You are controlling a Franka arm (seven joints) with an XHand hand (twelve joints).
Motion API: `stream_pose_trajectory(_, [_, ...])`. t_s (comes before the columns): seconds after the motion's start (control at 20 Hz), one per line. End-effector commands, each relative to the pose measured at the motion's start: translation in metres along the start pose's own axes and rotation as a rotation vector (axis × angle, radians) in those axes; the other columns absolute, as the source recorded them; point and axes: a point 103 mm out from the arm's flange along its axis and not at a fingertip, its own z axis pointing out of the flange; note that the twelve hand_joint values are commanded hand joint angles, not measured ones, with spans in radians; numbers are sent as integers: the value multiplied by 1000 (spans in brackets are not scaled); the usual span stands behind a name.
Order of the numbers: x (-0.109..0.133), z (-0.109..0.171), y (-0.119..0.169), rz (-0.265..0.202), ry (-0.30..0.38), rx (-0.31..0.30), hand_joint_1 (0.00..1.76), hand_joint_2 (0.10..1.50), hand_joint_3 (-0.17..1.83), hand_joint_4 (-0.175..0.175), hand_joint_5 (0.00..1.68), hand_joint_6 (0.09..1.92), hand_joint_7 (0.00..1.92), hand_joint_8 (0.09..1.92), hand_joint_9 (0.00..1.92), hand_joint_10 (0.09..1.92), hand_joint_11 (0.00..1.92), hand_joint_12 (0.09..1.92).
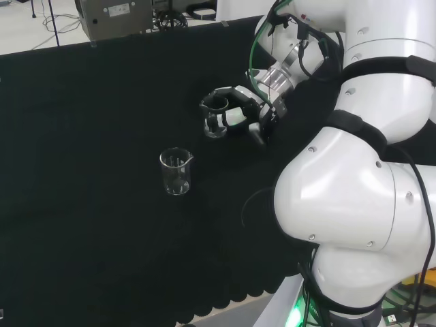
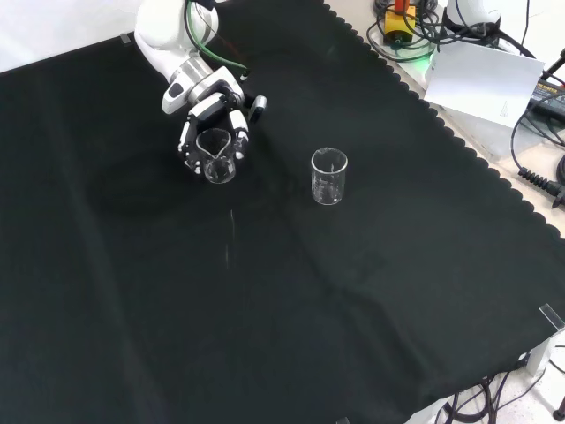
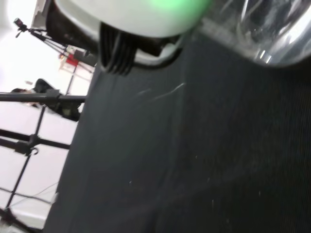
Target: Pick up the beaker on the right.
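While I watch remotely, the hand [image 2: 210,124] has its fingers [image 2: 237,134] curled round a clear beaker [image 2: 217,160], which I log as grasped; from the front view I cannot tell whether its base is off the black surface [image 2: 291,291]. A second beaker [image 2: 328,176] stands upright and apart on the cloth, to the right in the front view and nearer the camera in the head view [image 1: 176,172]. Both look empty. The head view shows the hand [image 1: 235,116] from the side, fingers wrapped about the glass [image 1: 216,117]. The wrist view shows a curved glass wall [image 3: 265,29] close up, with a blurred white part of the hand [image 3: 131,19] beside it.
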Motion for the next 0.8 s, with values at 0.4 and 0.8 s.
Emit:
stream_pose_trajectory(0.4, [35, -32, 0, -48, -181, -250, 1438, 569, 723, -175, 1233, 711, 1370, 649, 1596, 87, 1221, 731])
stream_pose_trajectory(0.8, [74, -64, -17, -92, -316, -134, 1540, 612, 618, -175, 1224, 633, 1368, 610, 1662, 87, 1141, 833])
